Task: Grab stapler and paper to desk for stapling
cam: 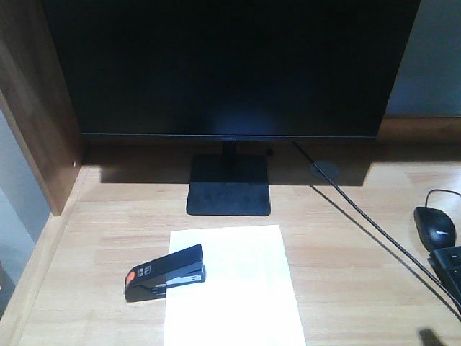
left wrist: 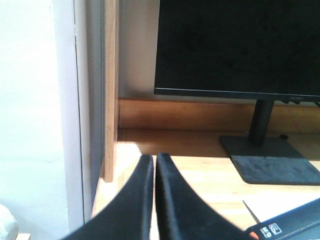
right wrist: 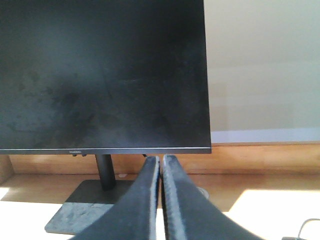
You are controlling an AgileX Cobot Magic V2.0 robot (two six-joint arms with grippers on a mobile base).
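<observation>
Both of your grippers have their jaws pressed together with nothing between them. Look at the left wrist view: the left gripper [left wrist: 154,160] shows two black fingers meeting at the tips, with only a thin seam between them, held above the near left part of the desk [left wrist: 200,172]. The right wrist view shows the same for the right gripper [right wrist: 161,161]: its dark fingers touch at the tips, pointing toward the lower edge of the monitor [right wrist: 100,70].

From the front view, the paper [cam: 234,285] lies flat on the desk, just in front of the monitor stand base [cam: 229,186], and its near edge runs out of the bottom of the picture. Your stapler [cam: 164,272] sits on the sheet's left edge, partly on the paper and partly on the bare wood. Its orange-red patch is at the left end, off the sheet, and its other end points right and away, over the paper. It rests on its base with the top arm raised slightly. In the left wrist view the stapler's labelled end [left wrist: 285,227] shows at the lower right corner, well to the right of the left gripper and not touching it.

A black mouse [cam: 434,225] and the corner of a keyboard [cam: 450,270] sit at the right edge of the desk, and a black cable [cam: 374,231] runs diagonally from behind the monitor past a round grommet [cam: 324,170]. No box, tray or other container shows in any view.
</observation>
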